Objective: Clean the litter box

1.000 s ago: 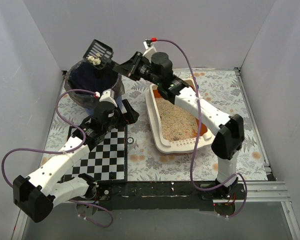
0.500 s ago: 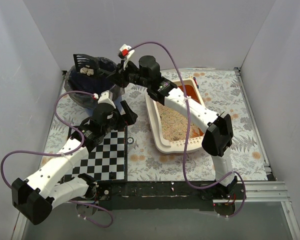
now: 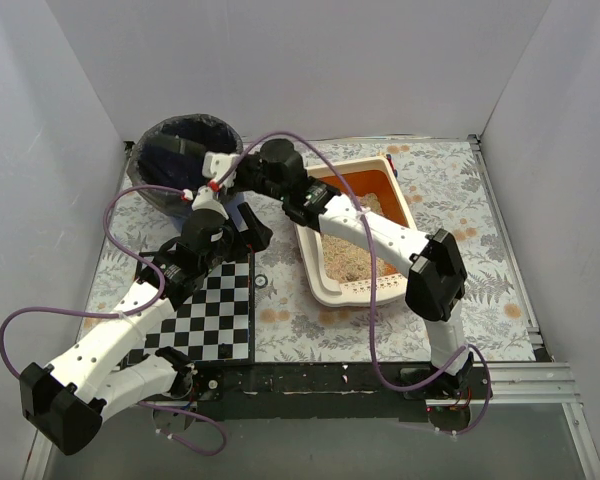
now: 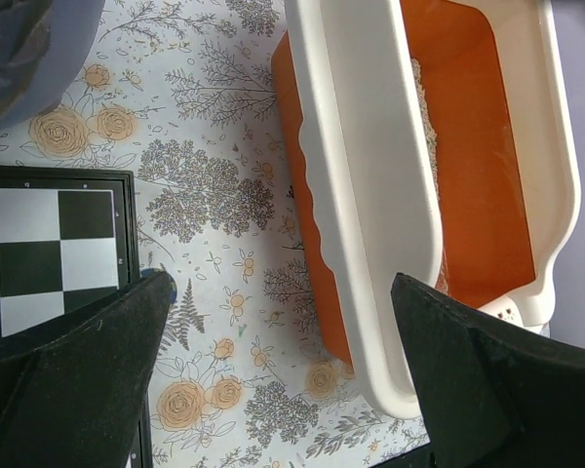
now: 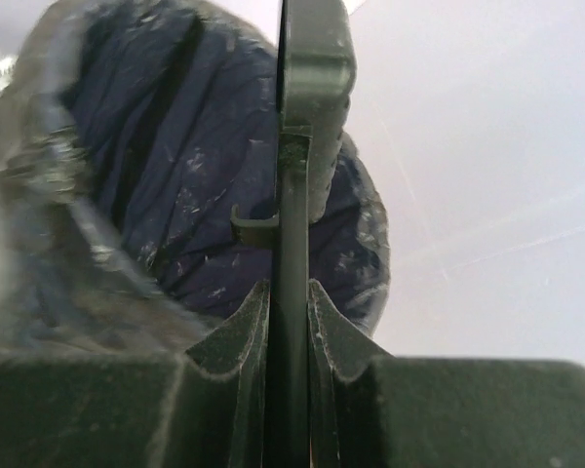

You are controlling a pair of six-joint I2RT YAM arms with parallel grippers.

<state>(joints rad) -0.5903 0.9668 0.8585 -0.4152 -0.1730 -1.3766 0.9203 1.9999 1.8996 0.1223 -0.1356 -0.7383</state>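
Cream-white litter box [image 3: 365, 293] sits centre-right on the surface [image 3: 450, 190]; our left jaws gape wide just left of it, our right jaws clamp a black scoop [image 5: 312, 68] at the upper-left bin [image 3: 150, 160].

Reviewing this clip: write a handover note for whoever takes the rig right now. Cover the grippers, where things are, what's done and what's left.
Left gripper: open, empty, over the mat beside the litter box.
Right gripper: shut on the scoop, which is turned on edge over the bin.
Litter box: on the mat, right of the bin. The litter is heaped at the near end and the orange floor is bare at the far end.
Done: the scoop is at the bin. Whether it is emptied can't be seen.
Left: probably confirm the scoop is empty, then sift the remaining litter.
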